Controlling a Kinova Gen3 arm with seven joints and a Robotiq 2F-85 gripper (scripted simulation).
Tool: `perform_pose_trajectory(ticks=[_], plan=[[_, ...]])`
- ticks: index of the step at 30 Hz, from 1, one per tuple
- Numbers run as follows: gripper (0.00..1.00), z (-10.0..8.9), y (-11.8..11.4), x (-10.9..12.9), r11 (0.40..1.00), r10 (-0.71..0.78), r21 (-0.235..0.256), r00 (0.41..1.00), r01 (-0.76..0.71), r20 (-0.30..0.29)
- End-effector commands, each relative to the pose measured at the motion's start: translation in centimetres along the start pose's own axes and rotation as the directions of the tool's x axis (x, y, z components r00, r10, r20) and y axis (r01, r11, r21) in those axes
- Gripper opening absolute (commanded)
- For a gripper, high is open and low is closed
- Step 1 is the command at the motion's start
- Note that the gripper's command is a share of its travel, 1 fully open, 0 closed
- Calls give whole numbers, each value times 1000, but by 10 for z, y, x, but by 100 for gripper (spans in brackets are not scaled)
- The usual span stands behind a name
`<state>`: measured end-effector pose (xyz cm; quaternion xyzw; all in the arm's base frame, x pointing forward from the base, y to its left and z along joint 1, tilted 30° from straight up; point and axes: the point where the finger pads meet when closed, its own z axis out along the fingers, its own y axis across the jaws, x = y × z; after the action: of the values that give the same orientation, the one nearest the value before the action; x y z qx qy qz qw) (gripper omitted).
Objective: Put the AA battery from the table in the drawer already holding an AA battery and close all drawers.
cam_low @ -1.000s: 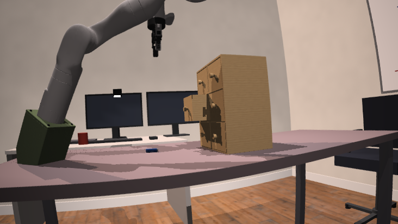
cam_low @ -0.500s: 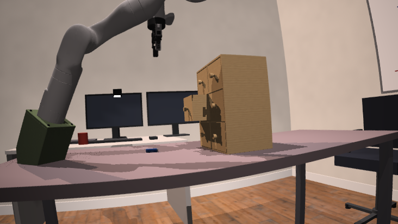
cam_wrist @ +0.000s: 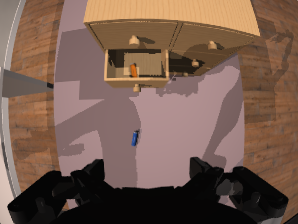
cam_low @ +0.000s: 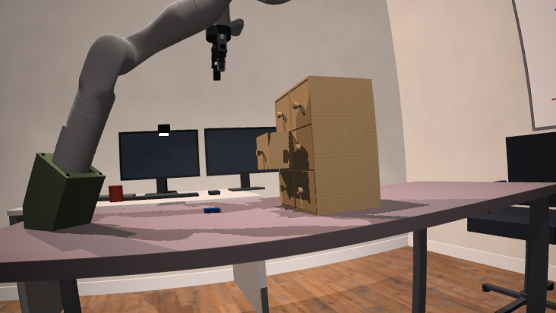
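The wooden chest (cam_low: pixel 326 143) stands on the table, with two columns of drawers. Its middle left drawer (cam_low: pixel 271 150) is pulled out; the wrist view (cam_wrist: pixel 136 70) shows a small orange thing (cam_wrist: pixel 133 70) inside it. The other drawers look pushed in. The blue AA battery (cam_low: pixel 211 210) lies on the table in front of the chest, and also shows in the wrist view (cam_wrist: pixel 133 137). My gripper (cam_low: pixel 217 71) hangs high above the table, open and empty, pointing down, above the battery and in front of the chest.
The green arm base (cam_low: pixel 60 192) stands at the table's left. Behind the table are two monitors (cam_low: pixel 159 153), a keyboard and a red cup (cam_low: pixel 115 193). A dark chair (cam_low: pixel 521 217) is at the right.
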<state>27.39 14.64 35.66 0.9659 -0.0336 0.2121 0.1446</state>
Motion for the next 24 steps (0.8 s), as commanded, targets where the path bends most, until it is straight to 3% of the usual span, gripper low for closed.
perform_pose_trajectory(ticks=[1, 24], plan=[[100, 1, 0, 0, 1000, -12, 1, 1000, 12, 0], [100, 24, -3, -3, 972, -233, 1, 972, 233, 0]])
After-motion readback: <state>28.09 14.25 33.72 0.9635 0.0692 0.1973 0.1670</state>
